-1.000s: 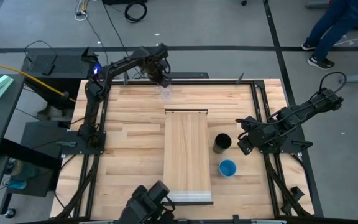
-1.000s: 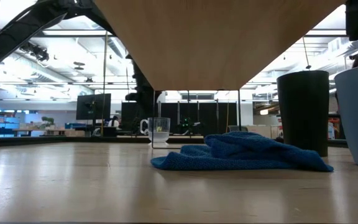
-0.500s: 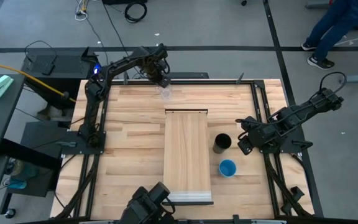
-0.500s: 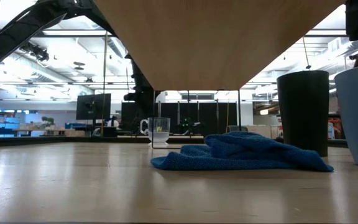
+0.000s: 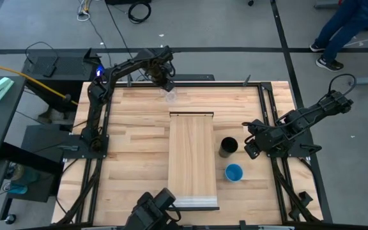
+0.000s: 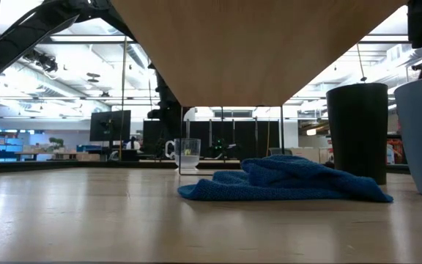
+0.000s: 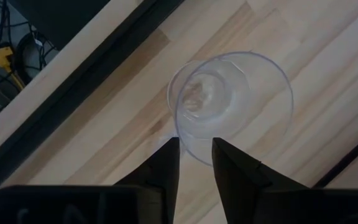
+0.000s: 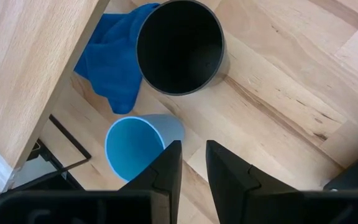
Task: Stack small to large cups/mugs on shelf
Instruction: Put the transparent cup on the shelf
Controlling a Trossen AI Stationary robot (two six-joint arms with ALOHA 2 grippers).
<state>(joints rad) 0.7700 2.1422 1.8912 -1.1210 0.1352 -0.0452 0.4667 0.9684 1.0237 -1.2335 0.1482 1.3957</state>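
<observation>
A small clear cup (image 5: 170, 96) (image 7: 229, 102) (image 6: 187, 155) stands on its base near the table's far edge. My left gripper (image 5: 165, 83) (image 7: 196, 149) points down over it. Its fingers are a narrow gap apart, over the near part of the rim. The shelf (image 5: 192, 160) (image 6: 255, 51) is a raised light-wood board in the middle. To the right of it stand the black cup (image 5: 228, 147) (image 8: 179, 46) and the blue cup (image 5: 234, 172) (image 8: 135, 146), both upright. My right gripper (image 5: 251, 145) (image 8: 193, 152) hangs above and beside them, slightly open and holding nothing. My left gripper comes at the clear cup from above, pointing down. The rim's near part (image 7: 194, 155) runs into the gap between its fingertips. I cannot tell whether a finger touches the rim. The cup stands upright on the table.
A crumpled blue cloth (image 6: 284, 180) (image 8: 114, 56) lies on the table under the shelf's right edge, next to the black cup. A black frame rail (image 7: 86, 81) runs along the far edge just behind the clear cup. A person (image 5: 350, 25) stands beyond the table.
</observation>
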